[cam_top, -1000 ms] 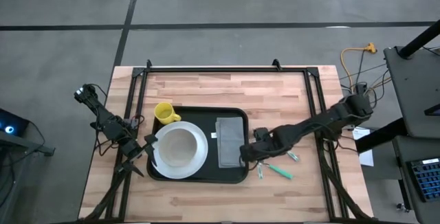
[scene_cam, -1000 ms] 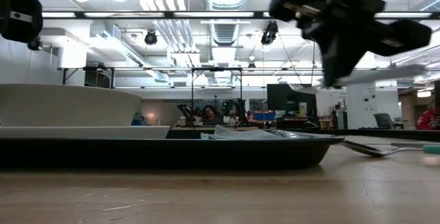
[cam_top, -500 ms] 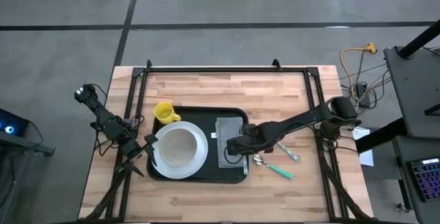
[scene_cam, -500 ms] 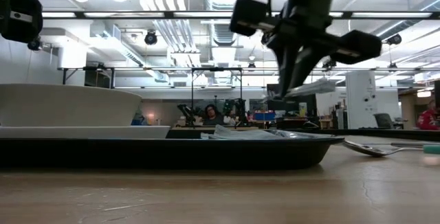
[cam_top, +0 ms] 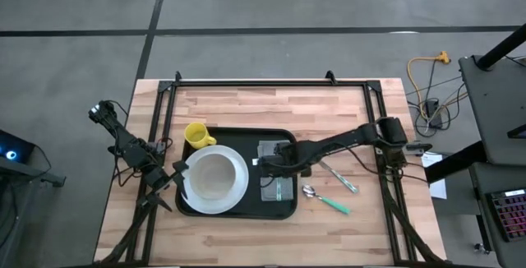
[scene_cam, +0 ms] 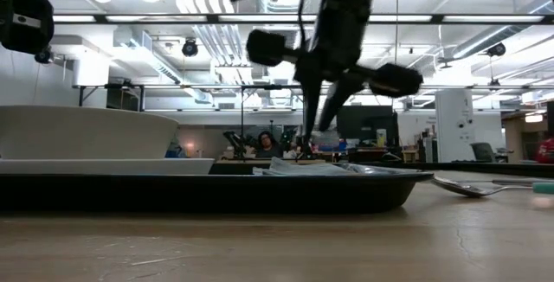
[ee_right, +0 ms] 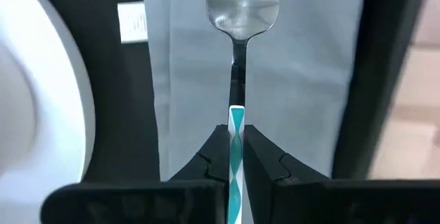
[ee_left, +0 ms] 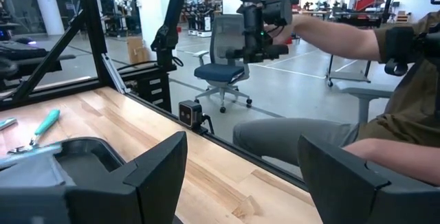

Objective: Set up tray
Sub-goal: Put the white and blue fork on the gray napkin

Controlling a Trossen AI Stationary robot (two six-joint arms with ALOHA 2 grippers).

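So the big flat black rectangular tray with the low rim (cam_top: 237, 212) is sitting mid-table on the wooden butcher-block tabletop (cam_top: 271, 108), probably so both arms can reach it. The white round plate with the bowl on it (cam_top: 215, 177) is taking up the tray's left half, and the grey folded cloth napkin (cam_top: 278, 168) is lying on the right half, which looks like the spot meant for cutlery. The right gripper (cam_top: 275, 164) is hovering over that napkin, fingers pinched tight on a fork with a teal-and-white striped handle (ee_right: 238, 86). The left gripper (cam_top: 179, 175) is waiting at the tray's left edge with its fingers partly open, holding nothing.

From above the fork is partly hidden under the arm; the right wrist camera is showing it dead centre over the napkin. The overhead view is catching the small yellow mug (cam_top: 196, 134) and the spoon (cam_top: 325, 200) lying right of the tray.
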